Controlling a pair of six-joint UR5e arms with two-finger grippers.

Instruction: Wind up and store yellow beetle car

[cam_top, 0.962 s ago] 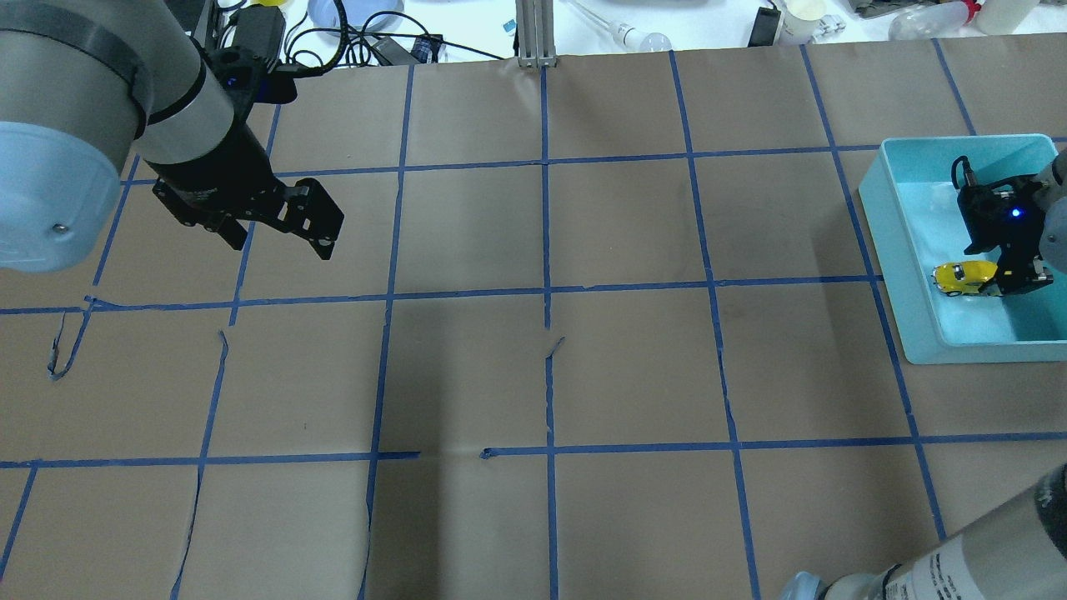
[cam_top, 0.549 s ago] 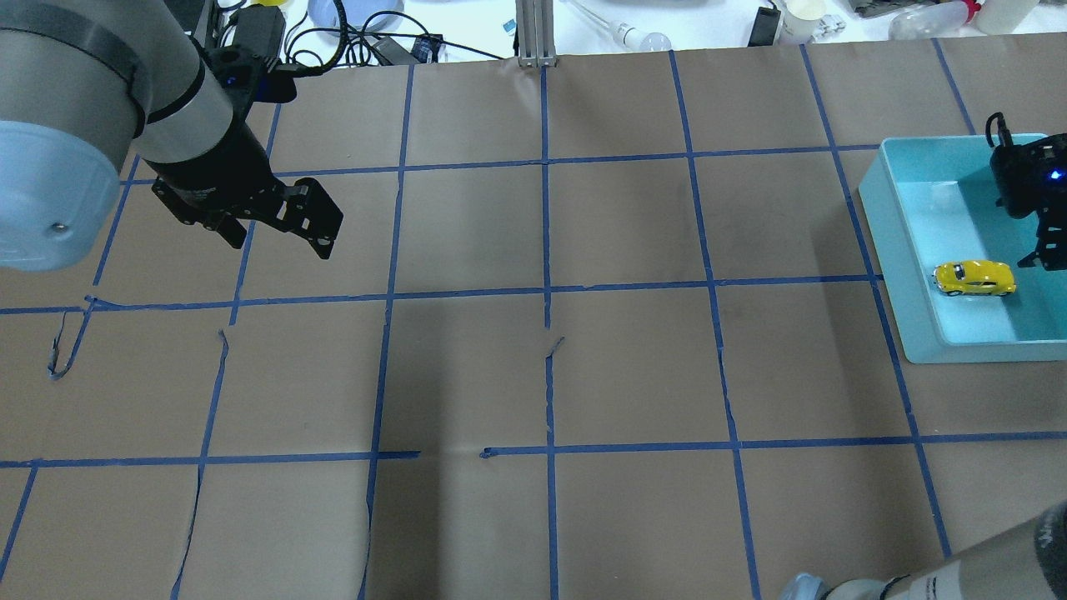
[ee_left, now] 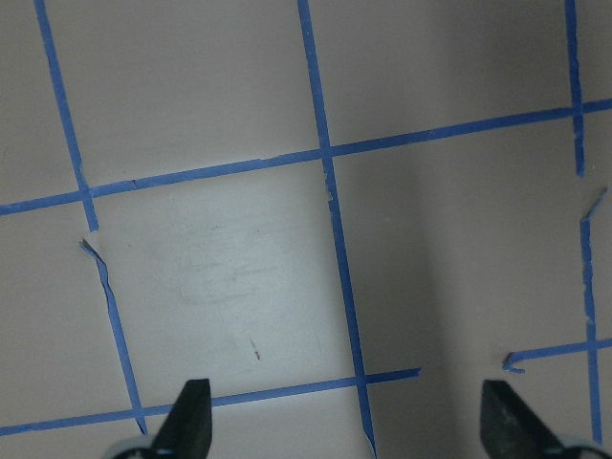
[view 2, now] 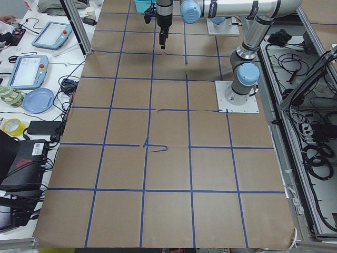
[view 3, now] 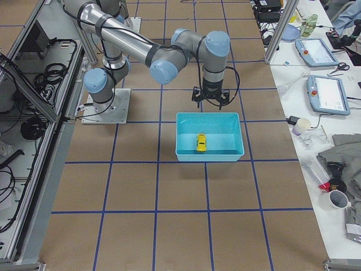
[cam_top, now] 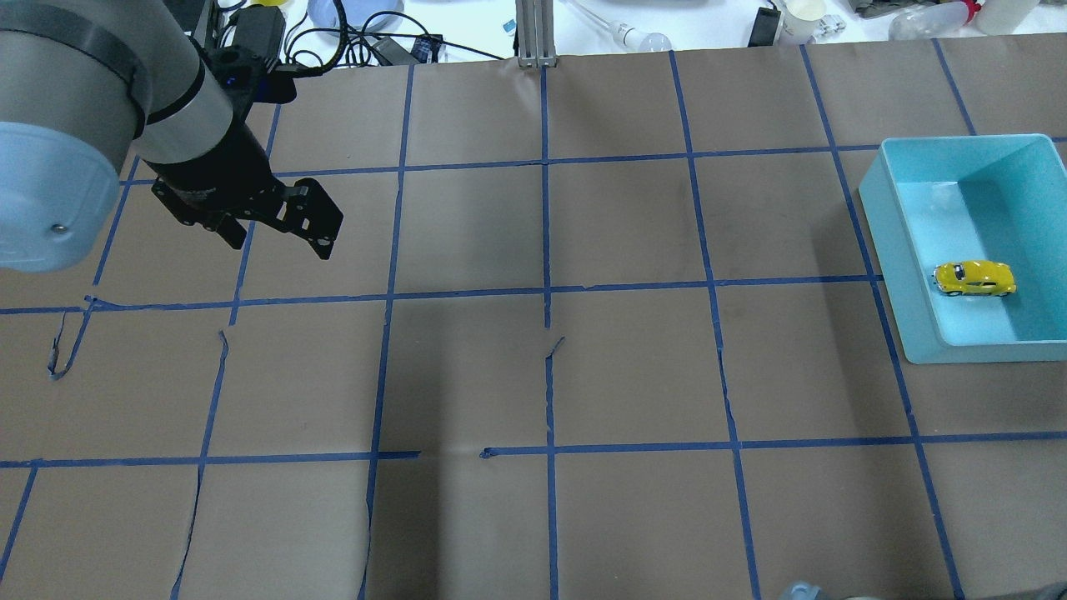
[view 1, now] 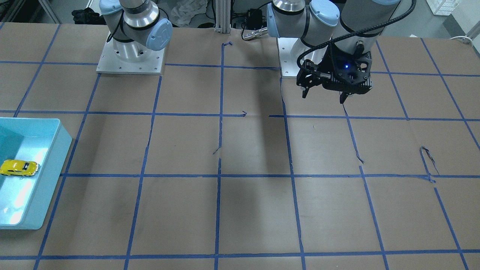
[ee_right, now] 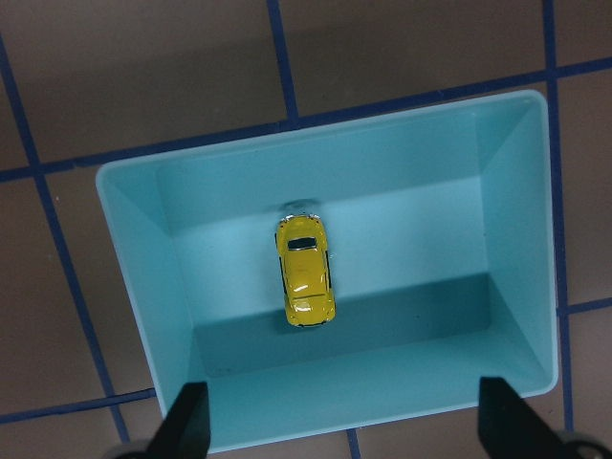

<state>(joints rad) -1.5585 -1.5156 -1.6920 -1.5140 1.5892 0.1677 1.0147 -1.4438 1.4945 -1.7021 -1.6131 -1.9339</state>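
Bin (view 1: pixel 52 176) was cut off at left edge; right gripper (ee_right: pixel 344 406) showed only fingertips (ee_right: pixel 189 416) at bottom.

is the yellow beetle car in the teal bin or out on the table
In: the yellow beetle car sits upright on the floor of the teal bin, with the bin's walls all around it.

The beetle car (cam_top: pixel 974 277) lies in the bin (cam_top: pixel 896 250) (at the right end of the table (cam_top: pixel 542 375)), seemingly mid-floor.
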